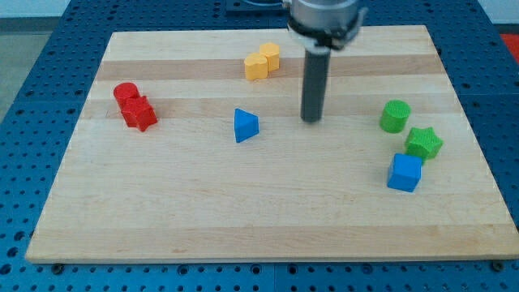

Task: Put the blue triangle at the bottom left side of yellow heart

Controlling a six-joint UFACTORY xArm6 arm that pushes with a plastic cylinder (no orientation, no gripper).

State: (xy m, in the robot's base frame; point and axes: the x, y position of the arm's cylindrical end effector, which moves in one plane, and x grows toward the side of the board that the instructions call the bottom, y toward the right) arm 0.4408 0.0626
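Note:
The blue triangle (246,125) lies near the middle of the wooden board (203,219). The yellow heart (256,66) sits near the view's top, touching a yellow hexagonal block (270,55) on its upper right. The triangle is well below the heart, slightly to its left. My tip (312,120) rests on the board to the right of the blue triangle, with a clear gap between them, and below and right of the yellow blocks.
A red cylinder (125,93) and a red star-like block (140,113) touch at the view's left. A green cylinder (395,116), a green star (423,143) and a blue cube (405,172) cluster at the view's right.

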